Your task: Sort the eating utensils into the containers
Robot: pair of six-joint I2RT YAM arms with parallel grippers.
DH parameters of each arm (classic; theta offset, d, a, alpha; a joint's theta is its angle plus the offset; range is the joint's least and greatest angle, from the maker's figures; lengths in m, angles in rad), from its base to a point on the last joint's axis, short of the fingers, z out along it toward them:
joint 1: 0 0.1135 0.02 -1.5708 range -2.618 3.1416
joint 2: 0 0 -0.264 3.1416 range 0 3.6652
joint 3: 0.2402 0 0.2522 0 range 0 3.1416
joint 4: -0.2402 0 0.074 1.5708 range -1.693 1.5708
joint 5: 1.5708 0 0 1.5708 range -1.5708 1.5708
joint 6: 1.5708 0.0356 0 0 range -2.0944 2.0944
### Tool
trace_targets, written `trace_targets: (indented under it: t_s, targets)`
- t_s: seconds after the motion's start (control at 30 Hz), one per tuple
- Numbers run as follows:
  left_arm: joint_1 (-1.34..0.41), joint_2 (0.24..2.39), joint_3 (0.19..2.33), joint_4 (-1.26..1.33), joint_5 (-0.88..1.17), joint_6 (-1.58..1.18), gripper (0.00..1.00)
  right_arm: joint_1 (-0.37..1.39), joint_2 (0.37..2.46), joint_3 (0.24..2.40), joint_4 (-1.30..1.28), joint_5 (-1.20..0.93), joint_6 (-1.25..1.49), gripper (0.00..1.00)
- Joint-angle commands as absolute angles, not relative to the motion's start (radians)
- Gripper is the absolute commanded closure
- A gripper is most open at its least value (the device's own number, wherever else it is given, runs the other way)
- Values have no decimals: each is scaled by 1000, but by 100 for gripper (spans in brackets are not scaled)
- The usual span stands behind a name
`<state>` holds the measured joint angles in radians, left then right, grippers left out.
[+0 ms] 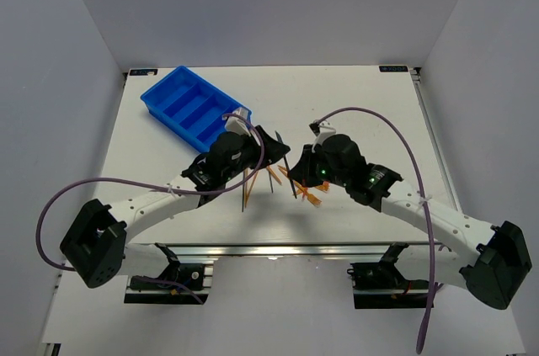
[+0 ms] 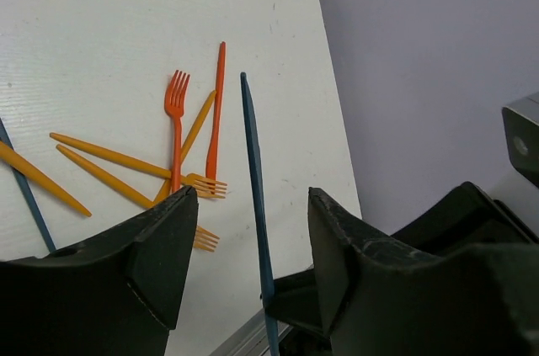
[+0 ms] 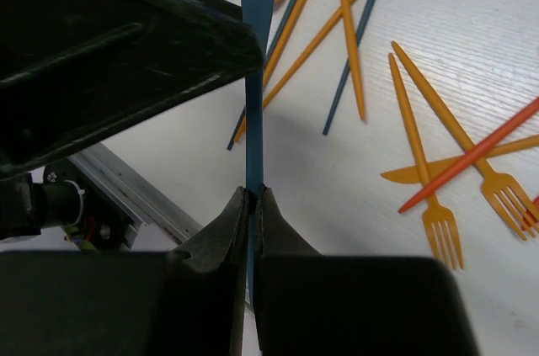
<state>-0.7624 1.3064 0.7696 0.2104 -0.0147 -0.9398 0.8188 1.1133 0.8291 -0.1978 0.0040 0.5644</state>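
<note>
One blue knife (image 3: 255,112) stood pinched in the right gripper (image 3: 255,198), its blade between the left gripper's (image 2: 251,209) half-open, untouching jaws.

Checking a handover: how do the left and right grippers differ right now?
The right gripper is shut, pinching the blue knife; the left gripper is open, its fingers either side of that knife with gaps showing. So the right one bears the knife; the left does not yet. Both meet at the same knife above the table.
</note>
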Motion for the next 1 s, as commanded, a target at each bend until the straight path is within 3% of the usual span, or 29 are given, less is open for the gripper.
trace_targets:
  t_s: [0.0, 0.1, 0.17, 0.2, 0.23, 0.27, 0.33, 0.37, 0.4, 0.43, 0.57, 0.67, 0.8, 0.97]
  targets:
    - [-765, 1307, 807, 202, -55, -930, 36, 841, 1115, 885, -114, 18, 586, 100]
    - [-765, 1310, 793, 219, -49, -933, 47, 850, 1137, 896, -100, 9, 591, 100]
    - [-765, 1319, 795, 227, -41, -934, 62, 857, 1152, 900, -86, -37, 592, 100]
    - [-764, 1322, 799, 233, -28, -933, 72, 859, 1157, 903, -83, -38, 595, 100]
    - [-764, 1334, 814, 229, -23, -928, 89, 861, 1164, 904, -72, -44, 594, 100]
    - [-764, 1341, 825, 219, -6, -922, 97, 861, 1166, 904, -66, -46, 597, 100]
    - [-764, 1353, 854, 195, -2, -890, 100, 861, 1163, 896, -38, -57, 595, 100]
    - [-762, 1356, 867, 178, -2, -844, 100, 859, 1152, 893, -37, -48, 592, 94]
    - [-753, 1353, 899, 129, -9, -806, 100, 859, 1141, 891, -46, -26, 591, 40]
    - [-746, 1348, 917, 94, -27, -702, 100, 856, 1114, 885, -78, 41, 594, 12]
    - [-629, 1333, 1076, -178, -325, -228, 100, 773, 956, 855, -241, 204, 562, 11]
    - [-481, 1461, 1241, -221, -293, 88, 100, 756, 853, 819, -323, 236, 516, 11]
    - [-408, 1592, 1227, -19, -193, 351, 100, 758, 766, 784, -391, 210, 480, 11]
    - [-371, 1700, 1178, 202, -124, 355, 100, 756, 690, 756, -454, 222, 442, 11]
